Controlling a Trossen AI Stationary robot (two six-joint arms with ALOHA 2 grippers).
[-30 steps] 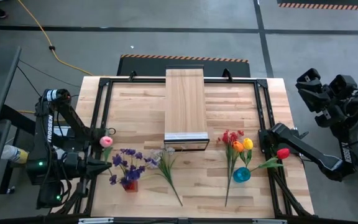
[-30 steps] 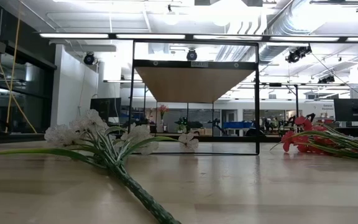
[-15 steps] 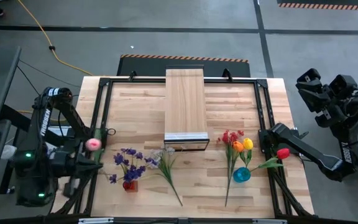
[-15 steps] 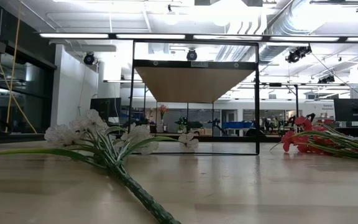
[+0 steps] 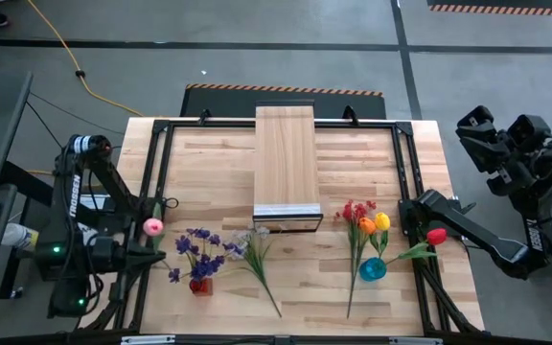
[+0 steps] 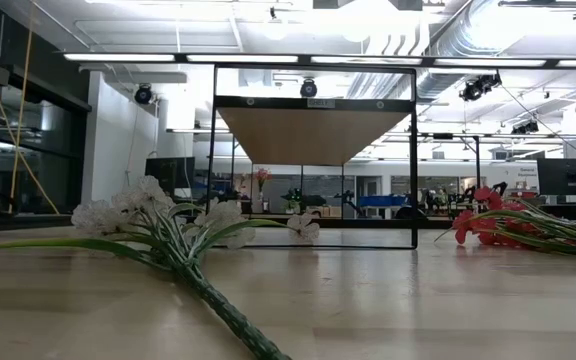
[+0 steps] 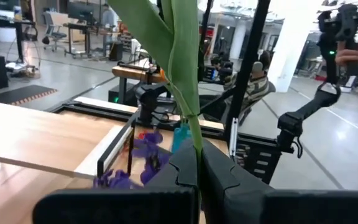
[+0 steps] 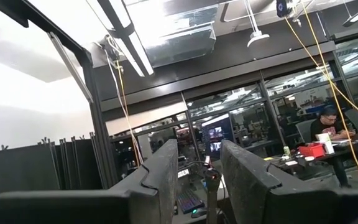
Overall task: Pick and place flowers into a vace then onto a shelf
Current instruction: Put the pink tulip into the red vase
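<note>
Looking down from the high view, the left end effector (image 5: 140, 251) carries a pink tulip (image 5: 151, 227) at the counter's (image 5: 218, 163) left edge, short of the red vase (image 5: 199, 285); a swing could knock that vase. From the left wrist view, its fingers (image 7: 185, 167) pinch the green stem (image 7: 187, 74), which could slip. The right end effector (image 8: 199, 163) stands partly spread, with nothing seen between its fingers, off the counter.

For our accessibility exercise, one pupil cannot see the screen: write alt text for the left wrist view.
The left claw is shut on the green stem of a pink tulip, which rises upright out of the picture. Beyond it lie purple flowers on the wooden table, with a black frame post and a workshop behind.
</note>
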